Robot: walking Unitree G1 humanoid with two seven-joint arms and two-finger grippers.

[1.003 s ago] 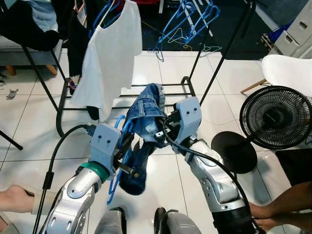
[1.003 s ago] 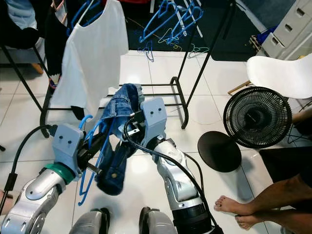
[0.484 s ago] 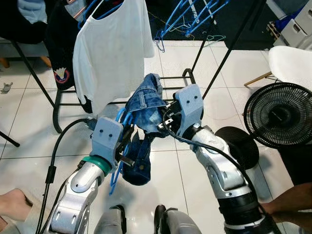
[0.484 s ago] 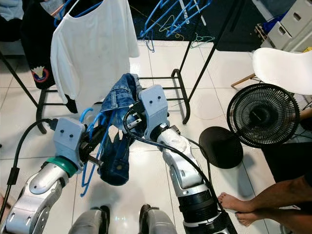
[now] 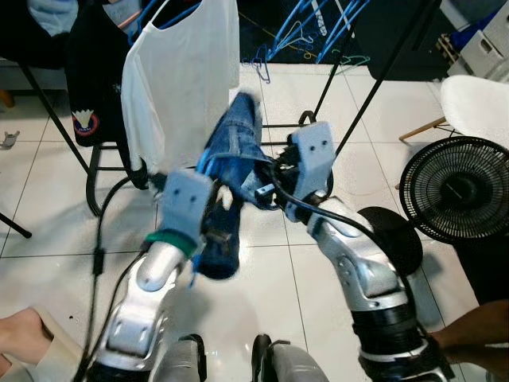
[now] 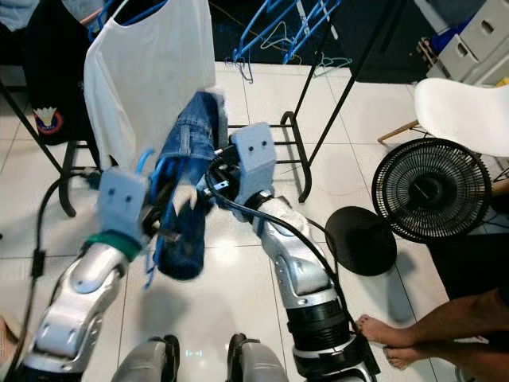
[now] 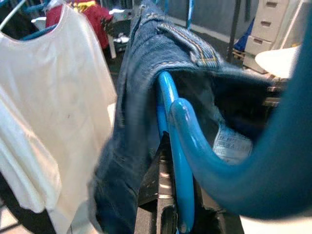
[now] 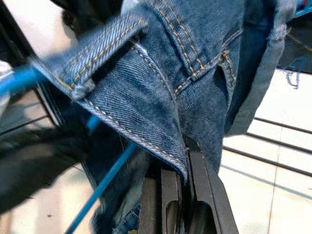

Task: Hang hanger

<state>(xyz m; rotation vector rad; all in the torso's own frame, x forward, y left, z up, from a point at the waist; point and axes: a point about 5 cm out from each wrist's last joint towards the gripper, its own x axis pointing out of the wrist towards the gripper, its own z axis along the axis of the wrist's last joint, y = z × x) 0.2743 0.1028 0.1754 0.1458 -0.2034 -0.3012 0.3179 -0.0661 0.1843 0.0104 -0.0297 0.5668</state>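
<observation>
A blue plastic hanger (image 7: 171, 146) is pushed into the open waist of blue jeans (image 5: 237, 151), held up in front of me between both arms. My left gripper (image 7: 168, 214) is shut on the hanger's bar, under the denim. My right gripper (image 8: 179, 195) is shut on a fold of the jeans (image 8: 185, 63) by the waistband. In the head views the left gripper (image 5: 216, 229) is on the near left side of the bundle and the right gripper (image 5: 266, 185) on its right side. Behind the bundle a white T-shirt (image 5: 183, 79) hangs on the black clothes rack (image 5: 382, 72).
A black garment (image 5: 91, 79) hangs left of the T-shirt, and several loose blue hangers (image 5: 318, 24) hang further right. A black floor fan (image 5: 457, 191) and a white chair (image 5: 477, 107) stand to my right. A person's feet (image 6: 390, 334) and a hand (image 5: 20, 334) are close by.
Both arms have lifted the hanger with the jeans higher and nearer the rack. The left arm swung up and inward. Both grips are unchanged.
</observation>
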